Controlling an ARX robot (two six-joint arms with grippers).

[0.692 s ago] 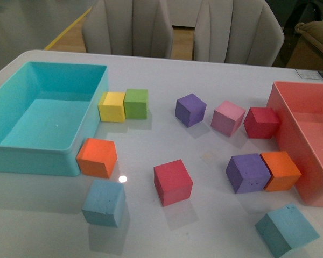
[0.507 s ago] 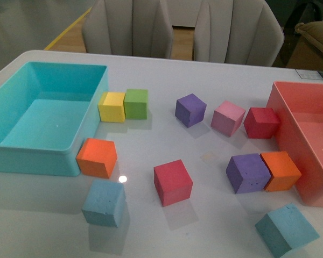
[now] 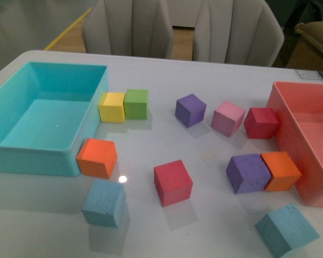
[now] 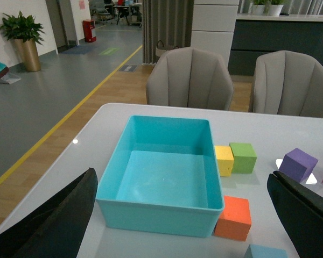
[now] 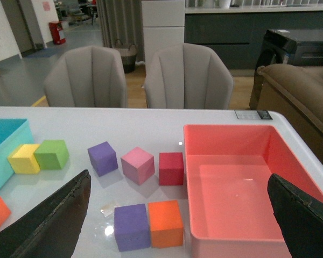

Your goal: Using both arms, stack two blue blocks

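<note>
- Front view: 1 blue block point(image 3: 103, 203) sits at the lower left of the frame, just below the orange cube point(image 3: 97, 157) that's up against the turquoise bin point(image 3: 32, 161). The other blue block point(image 3: 286, 229) is down in the lower right corner, turned at an angle, near the red bin point(image 3: 290, 145). They're well apart, with a red cube point(image 3: 173, 182) roughly between them. Both lie flat on the white table point(image 3: 151, 145).
- Left wrist view: the left gripper point(image 4: 180, 177) is spread wide and holding nothing. The turquoise bin shows between its 2 black fingers point(image 4: 59, 220). A sliver of blue block pokes in just beside the orange cube.
- Right wrist view: the right gripper point(image 5: 177, 180) is spread wide too, and empty. The red bin is ahead, with a purple cube point(image 5: 132, 227) touching a second orange cube point(image 5: 165, 223).
</note>
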